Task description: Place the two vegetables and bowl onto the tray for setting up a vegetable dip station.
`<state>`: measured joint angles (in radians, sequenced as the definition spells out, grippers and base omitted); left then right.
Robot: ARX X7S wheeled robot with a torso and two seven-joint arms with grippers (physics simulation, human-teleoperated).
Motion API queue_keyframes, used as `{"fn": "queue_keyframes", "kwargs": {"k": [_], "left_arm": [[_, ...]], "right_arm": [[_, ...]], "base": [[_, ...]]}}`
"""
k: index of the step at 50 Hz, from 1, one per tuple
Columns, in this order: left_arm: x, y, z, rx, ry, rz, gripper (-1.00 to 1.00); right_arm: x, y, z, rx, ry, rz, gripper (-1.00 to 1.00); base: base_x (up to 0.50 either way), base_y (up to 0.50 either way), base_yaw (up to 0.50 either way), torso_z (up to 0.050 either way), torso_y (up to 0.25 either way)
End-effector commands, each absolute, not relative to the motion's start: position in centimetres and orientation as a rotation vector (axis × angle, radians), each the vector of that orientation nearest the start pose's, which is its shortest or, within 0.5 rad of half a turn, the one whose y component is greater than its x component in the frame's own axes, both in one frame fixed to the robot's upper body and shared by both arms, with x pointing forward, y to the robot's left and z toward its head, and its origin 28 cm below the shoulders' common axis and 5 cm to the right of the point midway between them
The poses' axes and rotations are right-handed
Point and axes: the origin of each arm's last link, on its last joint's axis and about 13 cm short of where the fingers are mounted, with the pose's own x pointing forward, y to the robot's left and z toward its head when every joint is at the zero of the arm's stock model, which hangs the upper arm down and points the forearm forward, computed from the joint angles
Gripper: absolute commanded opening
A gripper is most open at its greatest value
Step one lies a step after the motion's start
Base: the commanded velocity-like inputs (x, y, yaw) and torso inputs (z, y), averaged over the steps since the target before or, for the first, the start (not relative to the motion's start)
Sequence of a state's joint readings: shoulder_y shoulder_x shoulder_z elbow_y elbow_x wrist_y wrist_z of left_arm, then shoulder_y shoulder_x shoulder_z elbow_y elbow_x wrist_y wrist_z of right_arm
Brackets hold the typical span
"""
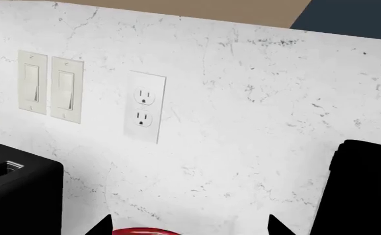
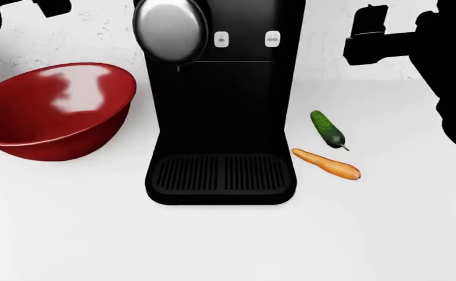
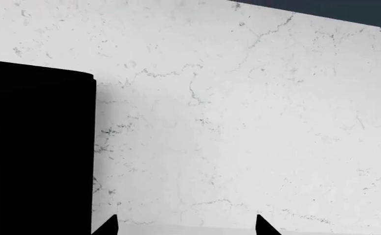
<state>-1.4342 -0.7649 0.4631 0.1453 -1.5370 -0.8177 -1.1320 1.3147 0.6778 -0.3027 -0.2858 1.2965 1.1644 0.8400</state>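
nothing placed yet; tray not in view. bowl point(image 2: 52, 111) left of coffee machine point(image 2: 220, 105); cucumber point(image 2: 327, 129) and carrot point(image 2: 327, 164) to its right. both grippers point(image 1: 187, 227) point(image 3: 185, 225) spread, empty.

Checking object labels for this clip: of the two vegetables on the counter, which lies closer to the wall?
The short, bumpy green cucumber. It lies farther back toward the wall, while the slim, tapered orange carrot lies in front of it, nearer the robot.

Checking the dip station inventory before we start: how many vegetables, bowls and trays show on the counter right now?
Vegetables: 2, the cucumber and the carrot
Bowls: 1, the red bowl
Trays: 0 in view
Total: 3
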Motion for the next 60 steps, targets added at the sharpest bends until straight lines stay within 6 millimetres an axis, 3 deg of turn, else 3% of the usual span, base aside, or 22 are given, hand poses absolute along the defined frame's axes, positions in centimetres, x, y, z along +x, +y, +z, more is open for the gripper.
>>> {"fn": "queue_keyframes", "kwargs": {"k": [1, 17, 29, 32, 33, 35, 36, 37, 38, 41, 60], "left_arm": [[27.5, 26.7, 36.1, -0.153, -0.1, 0.308, 1.0], [27.3, 28.4, 36.1, -0.176, -0.088, 0.414, 1.0], [27.2, 27.7, 37.0, -0.355, -0.014, 0.591, 1.0], [27.4, 27.4, 37.3, -0.283, 0.047, 0.677, 1.0], [26.7, 29.1, 39.9, -0.359, 0.005, 0.731, 1.0], [23.6, 28.4, 44.5, -0.535, -0.098, 0.641, 1.0], [23.4, 27.5, 44.8, -0.538, -0.088, 0.625, 1.0], [24.4, 26.7, 43.2, -0.451, -0.034, 0.652, 1.0], [24.8, 26.1, 43.1, -0.425, 0.013, 0.661, 1.0], [27.0, 25.9, 37.9, -0.219, 0.177, 0.787, 1.0], [26.8, 24.6, 37.4, -0.239, 0.386, 0.838, 1.0]], "right_arm": [[26.4, -15.3, 34.0, -0.136, -0.105, -0.109, 1.0], [26.5, -15.2, 34.0, -0.145, -0.102, -0.106, 1.0], [26.5, -15.2, 33.9, -0.145, -0.099, -0.108, 1.0], [26.5, -15.3, 33.8, -0.145, -0.1, -0.109, 1.0], [26.5, -15.2, 33.9, -0.145, -0.1, -0.109, 1.0], [26.5, -15.3, 33.9, -0.145, -0.1, -0.11, 1.0], [26.5, -15.2, 33.9, -0.145, -0.1, -0.11, 1.0], [26.5, -15.2, 33.9, -0.145, -0.1, -0.111, 1.0], [26.5, -15.2, 33.9, -0.145, -0.101, -0.111, 1.0], [26.5, -15.3, 33.9, -0.146, -0.099, -0.111, 1.0], [26.5, -15.3, 34.0, -0.149, -0.101, -0.112, 1.0]], "base": [[0.5, 0.0, 0.0, 0.0, 0.0], [0.1, 0.0, 0.0, 0.0, 0.001], [0.0, 0.0, 0.0, 0.0, 0.0], [0.0, 0.0, 0.0, 0.0, 0.0], [0.0, 0.0, 0.0, 0.0, 0.0], [0.0, 0.0, 0.0, 0.0, 0.0], [0.0, 0.0, 0.0, 0.0, 0.0], [0.0, 0.0, 0.0, 0.0, 0.0], [0.0, 0.0, 0.0, 0.0, 0.0], [0.0, 0.0, 0.0, 0.0, 0.0], [0.0, 0.0, 0.0, 0.0, 0.0]]}}
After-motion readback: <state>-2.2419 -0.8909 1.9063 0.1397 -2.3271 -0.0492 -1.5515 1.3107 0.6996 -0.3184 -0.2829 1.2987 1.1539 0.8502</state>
